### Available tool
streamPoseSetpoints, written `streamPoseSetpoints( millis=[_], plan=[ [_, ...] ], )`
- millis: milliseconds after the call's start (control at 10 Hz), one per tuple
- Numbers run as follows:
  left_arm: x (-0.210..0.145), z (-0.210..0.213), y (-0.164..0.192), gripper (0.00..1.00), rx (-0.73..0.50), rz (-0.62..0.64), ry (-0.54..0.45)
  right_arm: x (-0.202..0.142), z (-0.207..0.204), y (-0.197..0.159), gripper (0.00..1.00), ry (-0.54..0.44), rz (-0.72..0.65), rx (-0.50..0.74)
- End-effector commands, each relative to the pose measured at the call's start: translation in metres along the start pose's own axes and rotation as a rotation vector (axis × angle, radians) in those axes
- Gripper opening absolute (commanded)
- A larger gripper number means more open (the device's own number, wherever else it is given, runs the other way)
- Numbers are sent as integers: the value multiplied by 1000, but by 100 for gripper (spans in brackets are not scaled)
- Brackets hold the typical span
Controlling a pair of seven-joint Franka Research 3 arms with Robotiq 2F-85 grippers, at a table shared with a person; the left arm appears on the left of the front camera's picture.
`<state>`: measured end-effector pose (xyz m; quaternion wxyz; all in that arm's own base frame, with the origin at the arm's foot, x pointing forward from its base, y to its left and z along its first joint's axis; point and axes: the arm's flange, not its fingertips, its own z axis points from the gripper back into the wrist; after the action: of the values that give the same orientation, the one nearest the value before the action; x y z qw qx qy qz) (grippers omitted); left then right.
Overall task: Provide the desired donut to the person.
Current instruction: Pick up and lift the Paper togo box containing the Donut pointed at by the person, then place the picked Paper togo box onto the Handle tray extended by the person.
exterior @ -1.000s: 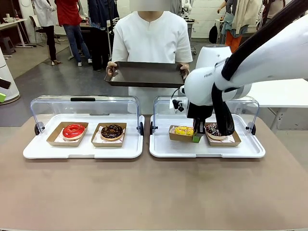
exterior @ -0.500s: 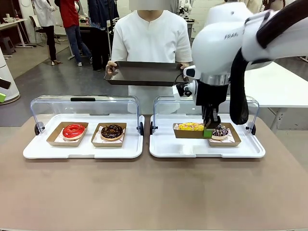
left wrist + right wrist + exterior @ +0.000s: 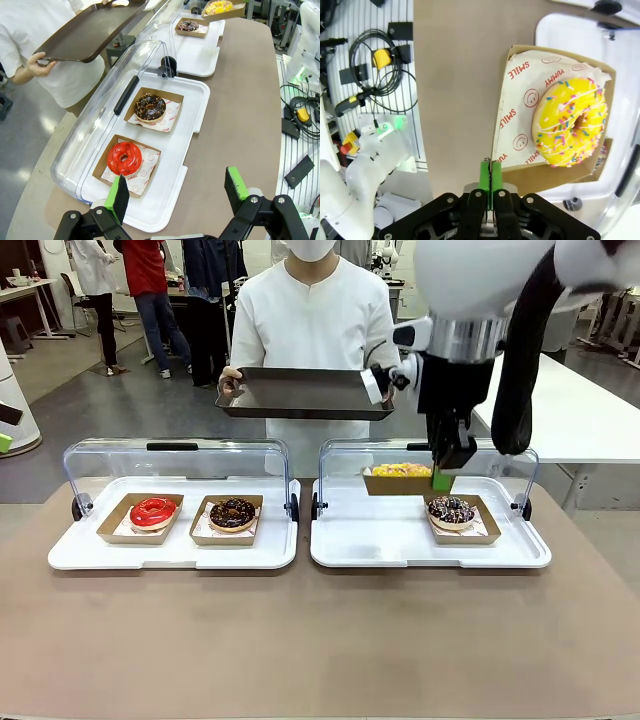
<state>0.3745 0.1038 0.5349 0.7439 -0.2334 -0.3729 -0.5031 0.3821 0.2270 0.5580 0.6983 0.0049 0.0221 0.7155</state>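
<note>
My right gripper (image 3: 441,478) is shut on the edge of a cardboard tray holding the yellow sprinkled donut (image 3: 400,471), lifted above the right white tray (image 3: 345,549). The right wrist view shows the green pads (image 3: 496,176) pinching the cardboard rim beside the yellow donut (image 3: 570,123). The person (image 3: 316,320) in a white shirt stands across the table, both hands on a dark serving tray (image 3: 300,393). My left gripper (image 3: 176,194) hangs open above the table near the left white tray (image 3: 195,117), which carries a red donut (image 3: 125,157) and a chocolate donut (image 3: 150,106).
A chocolate sprinkled donut (image 3: 451,511) stays in its box on the right tray. Both white trays have clear lids (image 3: 175,455) swung open at the back. The red donut (image 3: 153,511) and chocolate donut (image 3: 233,512) sit on the left tray. Bare table lies in front.
My right arm has lifted the yellow donut in its cardboard tray up off the right white tray, roughly to the height of the lid's top edge.
</note>
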Motion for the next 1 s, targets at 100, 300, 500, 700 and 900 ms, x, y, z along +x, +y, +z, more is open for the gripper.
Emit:
streamPoseSetpoints(
  millis=[100,300,500,700,900],
  plan=[
    [0,1,0,100,-2,-3,-11,7,11,-11,0,-11,23,11],
    [0,1,0,100,-2,-3,-11,2,10,-2,0,-5,3,-6],
    [0,1,0,100,-2,-3,-11,2,10,-2,0,-5,3,-6],
    [0,1,0,100,-2,-3,-11,2,10,-2,0,-5,3,-6],
    [0,1,0,100,-2,-3,-11,2,10,-2,0,-5,3,-6]
  ],
)
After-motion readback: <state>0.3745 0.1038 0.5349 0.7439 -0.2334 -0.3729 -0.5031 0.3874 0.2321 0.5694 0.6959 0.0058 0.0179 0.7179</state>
